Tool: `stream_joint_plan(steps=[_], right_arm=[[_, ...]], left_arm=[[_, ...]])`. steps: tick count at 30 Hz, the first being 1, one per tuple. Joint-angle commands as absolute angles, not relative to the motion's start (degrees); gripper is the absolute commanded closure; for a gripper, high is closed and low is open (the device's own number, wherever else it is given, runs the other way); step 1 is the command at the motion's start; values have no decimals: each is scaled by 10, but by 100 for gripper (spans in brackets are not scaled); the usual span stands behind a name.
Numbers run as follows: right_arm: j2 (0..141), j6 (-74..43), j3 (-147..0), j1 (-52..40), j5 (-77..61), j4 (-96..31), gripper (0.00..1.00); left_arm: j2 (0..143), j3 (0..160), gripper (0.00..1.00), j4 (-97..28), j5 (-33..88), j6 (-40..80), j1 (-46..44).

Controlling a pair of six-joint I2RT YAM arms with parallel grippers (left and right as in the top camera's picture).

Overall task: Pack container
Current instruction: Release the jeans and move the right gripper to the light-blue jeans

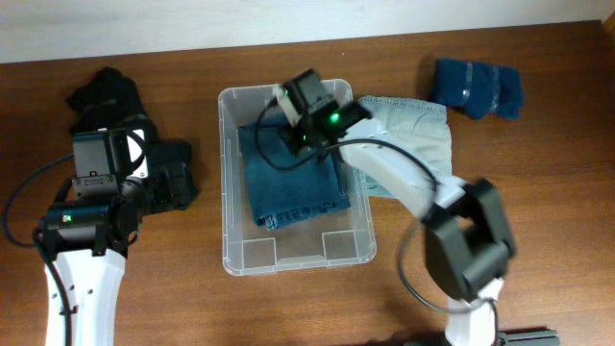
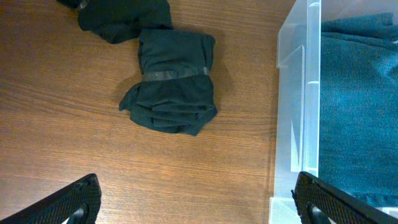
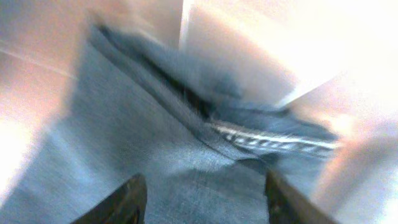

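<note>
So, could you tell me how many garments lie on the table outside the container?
4: black bundle just left of the container, black garment farther left, pale jeans against its right wall, dark blue bundle far right. More may be hidden.

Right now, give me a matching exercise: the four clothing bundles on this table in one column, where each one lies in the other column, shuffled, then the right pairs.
Things
1. dark navy rolled bundle
2. black rolled bundle with a band
3. folded blue denim garment
4. pale folded garment

Places
A. inside the clear plastic rectangular bin
B. on the wood left of the bin
C. just beside the bin's right wall
D. far right, apart from the bin

Pairs: 1-D, 2-B, 3-A, 4-C
</note>
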State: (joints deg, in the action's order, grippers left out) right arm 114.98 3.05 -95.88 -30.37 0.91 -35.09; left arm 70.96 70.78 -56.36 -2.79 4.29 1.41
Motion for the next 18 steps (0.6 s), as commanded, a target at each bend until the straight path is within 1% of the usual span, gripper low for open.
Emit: stream_joint_plan(steps=[1,2,5,8,9,11,13,15,18], right_arm=[[996,-37,-1007,-271,90,-371,7],[966,-68,-1007,-237,102,-392,2],[931,-115,-1007,-141,86,-468,2],[937,-125,-1004,-3,7,-577,2],[942,-125,-1001,25,-9,-596,2],[962,-94,-985,95,-55,-638,2],[985,-14,-961,141,-127,-650,2],[1011,36,-938,173,-160,-655,2],[1059,61,-915,200,-176,-644,2]], left_arm=[[710,717,1,-562,-27,49,13],[710,717,0,-562,-27,49,13],[710,717,1,-562,-27,49,13],[710,717,1,-562,-27,49,13],[710,717,1,-562,-27,49,13],[710,717,1,-562,-27,49,13],[710,717,1,-562,-27,49,13],[710,717,1,-562,-27,49,13],[710,717,1,-562,-27,49,13]])
